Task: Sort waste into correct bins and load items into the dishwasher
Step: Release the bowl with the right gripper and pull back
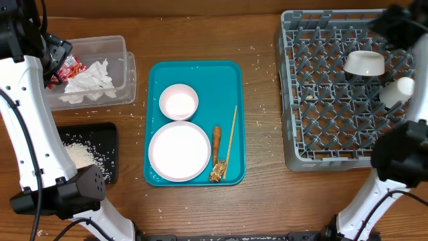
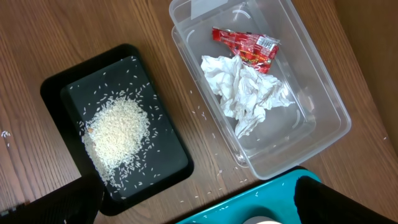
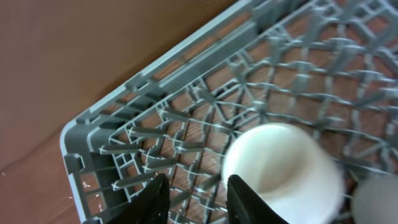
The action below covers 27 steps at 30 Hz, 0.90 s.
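Two fingers [image 3: 155,199] of right gripper [image 3: 196,202] parted a little, clamped on nothing, only pegs of rack [image 1: 294,134] seen through the gap. Moving well above rack's far right corner, arm reaching up from base at near right edge of table [image 1: 261,201]. Lower down, bowl [image 3: 283,171] lying among the pegs. Cup [image 1: 398,90] next to it, toward rack's right side.

Left gripper [image 2: 199,210] spread wide, empty — fingers at either bottom corner of its wrist view. Hangs above left end of tub [image 1: 127,67], arm rising from near left corner along table edge. In tub: wrapper [image 2: 245,45] touching napkin [image 2: 245,93]. Near side of tub, black tray [image 1: 110,134] with a heap of rice [image 2: 118,130], stray grains around on the wood.

Between tub and rack, teal tray [image 1: 231,73] — second bowl [image 1: 178,102] at far end, plate [image 1: 179,150] touching it on near side. Right of plate, carrot [image 1: 216,142] with scrap [image 1: 216,174] at its near end, thin skewer [image 1: 231,137] just beside.
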Each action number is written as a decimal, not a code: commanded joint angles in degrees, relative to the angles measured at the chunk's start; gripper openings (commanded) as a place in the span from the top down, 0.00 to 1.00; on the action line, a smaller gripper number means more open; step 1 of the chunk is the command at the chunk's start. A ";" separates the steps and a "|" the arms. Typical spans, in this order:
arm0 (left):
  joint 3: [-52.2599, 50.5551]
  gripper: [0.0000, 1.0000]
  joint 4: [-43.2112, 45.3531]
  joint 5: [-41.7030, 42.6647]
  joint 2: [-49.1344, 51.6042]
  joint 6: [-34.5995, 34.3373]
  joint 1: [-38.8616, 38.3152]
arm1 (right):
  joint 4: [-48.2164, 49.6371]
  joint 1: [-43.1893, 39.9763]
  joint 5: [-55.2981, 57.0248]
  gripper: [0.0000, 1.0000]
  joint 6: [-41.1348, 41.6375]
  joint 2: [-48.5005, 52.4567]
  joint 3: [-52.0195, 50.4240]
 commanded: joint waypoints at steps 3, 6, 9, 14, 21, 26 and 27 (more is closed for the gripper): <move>-0.07 0.00 -0.04 -0.20 -0.61 -0.70 -0.37 | -0.02 0.83 9.84 0.70 -0.63 5.53 -0.74; -0.07 0.00 -0.04 -0.22 -0.61 -0.70 -0.39 | -2.10 0.22 10.32 0.71 -0.66 7.21 -1.05; -0.07 0.00 -0.04 -0.20 -0.61 -0.70 -0.39 | -2.93 -0.15 10.23 0.73 -0.92 7.61 -1.97; -0.07 0.00 -0.04 -0.20 -0.61 -0.70 -0.37 | -5.68 -0.33 10.38 0.73 -0.90 7.63 -2.01; -0.07 0.00 -0.04 -0.22 -0.61 -0.70 -0.37 | -9.84 -0.44 11.26 0.81 0.81 5.75 -1.99; -0.07 0.00 -0.04 -0.20 -0.61 -0.70 -0.39 | -11.72 0.70 6.95 0.80 1.70 -0.24 -1.84; -0.07 0.00 -0.04 -0.22 -0.61 -0.70 -0.39 | -12.22 1.25 4.72 0.79 1.53 -1.66 -1.66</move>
